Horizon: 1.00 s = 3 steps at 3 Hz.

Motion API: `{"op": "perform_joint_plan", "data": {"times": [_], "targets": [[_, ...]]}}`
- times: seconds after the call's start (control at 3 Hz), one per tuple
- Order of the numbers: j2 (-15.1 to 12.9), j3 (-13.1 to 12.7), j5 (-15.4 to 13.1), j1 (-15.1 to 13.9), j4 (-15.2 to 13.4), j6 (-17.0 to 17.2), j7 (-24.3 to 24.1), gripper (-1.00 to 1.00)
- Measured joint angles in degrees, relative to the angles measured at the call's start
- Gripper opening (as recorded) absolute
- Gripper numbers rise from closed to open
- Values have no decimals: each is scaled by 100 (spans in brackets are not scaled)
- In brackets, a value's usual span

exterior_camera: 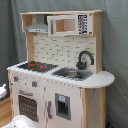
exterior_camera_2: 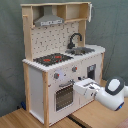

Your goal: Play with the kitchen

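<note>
Toy kitchen [exterior_camera_2: 60, 65] stands center frame in both exterior views, tall, white panels with light-wood frame. Black-red hob [exterior_camera_2: 52, 59] on the counter, sink [exterior_camera: 72, 74] and black faucet [exterior_camera: 85, 58] beside it, grey hood [exterior_camera_2: 49, 20] at upper left of the second exterior view. Oven door [exterior_camera_2: 65, 96] with window sits low on the front; knobs [exterior_camera_2: 56, 76] above it. In the second exterior view the arm's white wrist fills the lower right, and the gripper [exterior_camera_2: 82, 89] reaches toward the front panel, just beside the oven door's top edge near its handle. Cannot tell how far it is opened, but it has hold of nothing. In the first exterior view only a pale blur of the arm shows at the bottom left edge. Risks, as judged: a push straight into the panel could shove or tip the light, tall cabinet; a pull off the hinge line could jam the door; a grazing approach could slip off the handle.
</note>
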<state>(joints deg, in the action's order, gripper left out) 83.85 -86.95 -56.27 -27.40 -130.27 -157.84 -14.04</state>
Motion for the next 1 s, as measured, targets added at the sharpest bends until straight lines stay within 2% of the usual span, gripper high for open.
{"op": "perform_joint_plan", "data": {"times": [0.67,1.0], "targets": [[-1,-456,652,106,606,759,215,100],[2,-726,972,104,788,1124,-75,100]]}}
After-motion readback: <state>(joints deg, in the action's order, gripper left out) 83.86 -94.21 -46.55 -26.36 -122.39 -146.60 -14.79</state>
